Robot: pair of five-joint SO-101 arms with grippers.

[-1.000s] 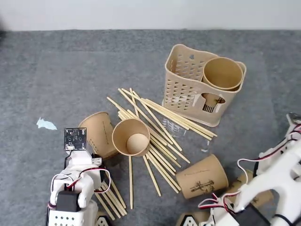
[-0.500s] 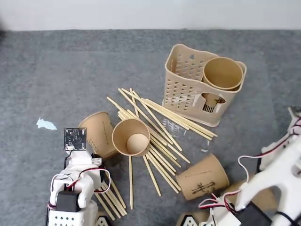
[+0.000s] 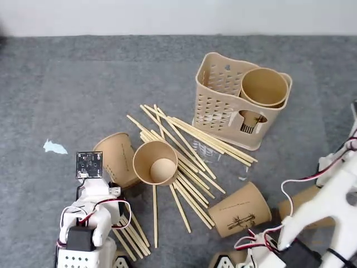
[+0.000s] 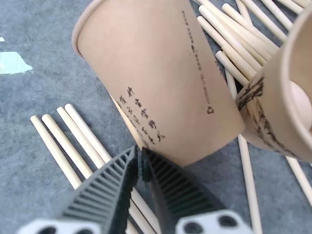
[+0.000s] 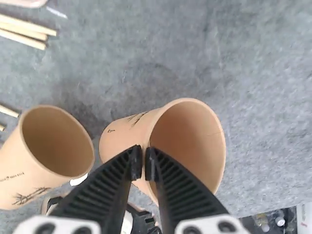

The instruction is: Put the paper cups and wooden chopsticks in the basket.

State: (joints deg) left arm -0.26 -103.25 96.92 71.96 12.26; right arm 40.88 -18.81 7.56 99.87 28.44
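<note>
**Basket (image 3: 215, 106) holding 1st cup (image 3: 264, 86), R gripper (image 5: 142, 163) pinching 2nd cup (image 5: 187, 141)**

Basket is standing upright at the far side of the grey mat (image 3: 83, 84). 1st cup is sitting mouth-up inside it, at the end nearer the R arm's side.

R gripper is nipping 2nd cup by the rim, jaws narrow w/ just the paper wall btwn them: one finger inside the mouth, the other outside. That cup is tilting at the near R edge of the mat, mouth facing the wrist cam. 3rd cup (image 3: 245, 209) is lying on its side just beside it, mouth also turning toward the R arm.

Sticks (image 3: 192, 184) are lying in a loose fan across the mat, from the basket's foot down toward the L arm (image 3: 92, 212). 4th cup (image 3: 156, 162) is resting on them, mouth pointing up at the high cam. 5th cup (image 3: 116, 157) is lying on its side up against it.

L gripper (image 4: 140, 158) is hanging low by 5th cup's side, jaws drawn shut, tips over a stick. Nothing is caught btwn them.

Scrap (image 3: 54, 147) of pale blue paper is lying on the mat, well apart from the rest, on the L side.
</note>
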